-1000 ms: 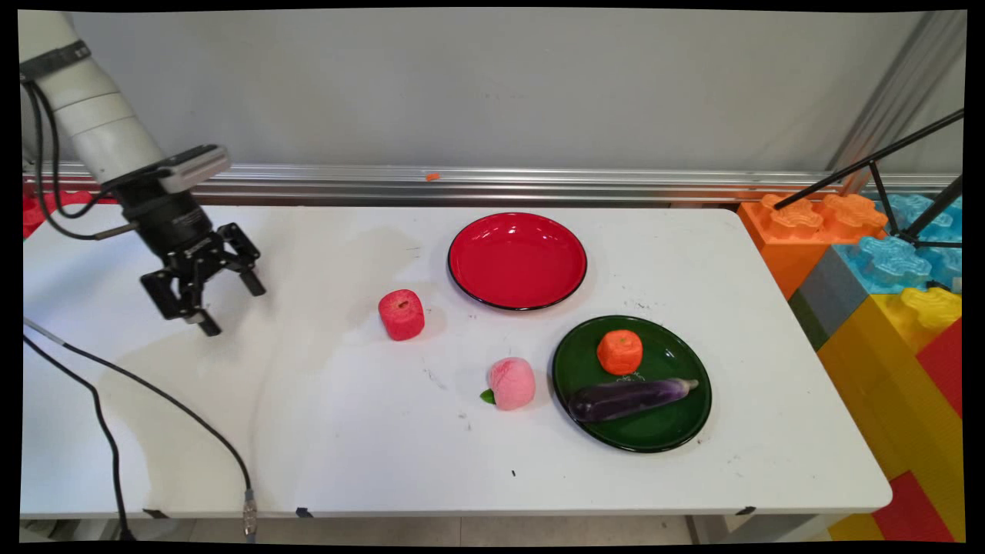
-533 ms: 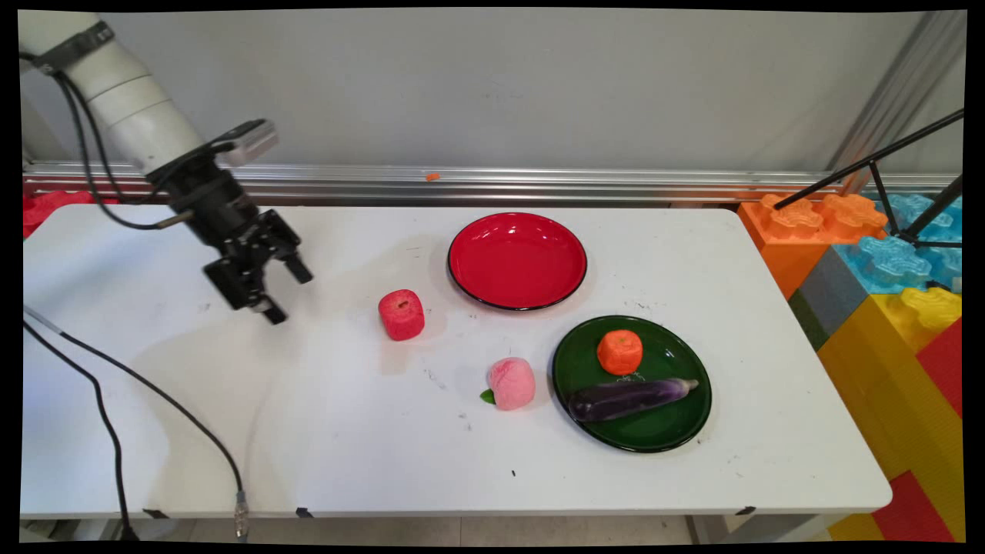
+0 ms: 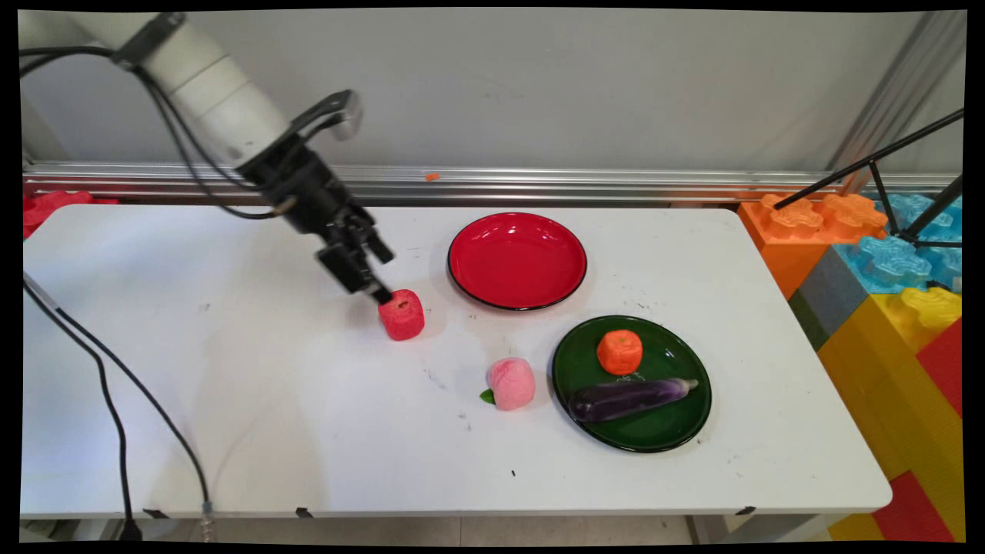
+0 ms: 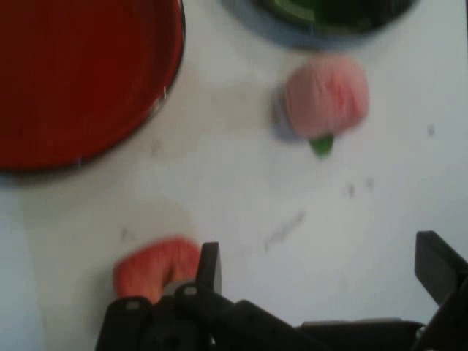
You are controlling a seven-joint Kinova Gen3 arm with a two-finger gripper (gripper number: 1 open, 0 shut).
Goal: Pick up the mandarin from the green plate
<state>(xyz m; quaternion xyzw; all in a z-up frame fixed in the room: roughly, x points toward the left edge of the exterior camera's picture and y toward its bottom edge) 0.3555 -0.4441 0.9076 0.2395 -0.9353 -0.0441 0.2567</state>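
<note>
Black tool (image 3: pixel 382 277) wide open, empty, high above one red apple (image 3: pixel 401 314); two plates, one peach (image 3: pixel 511 383)

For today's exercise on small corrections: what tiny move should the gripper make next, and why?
Probably a slight sideways shift toward the red apple: the open gripper is still high above the apple, which lies outside the gap rather than between the fingers.

apple (image 3: pixel 401 314) left of empty plate (image 3: pixel 517 261) | peach (image 3: pixel 511 382) before both

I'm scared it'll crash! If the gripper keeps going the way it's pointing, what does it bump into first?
Probably the red apple: the open gripper points down-right, still high above it. Depth is uncertain.
</note>
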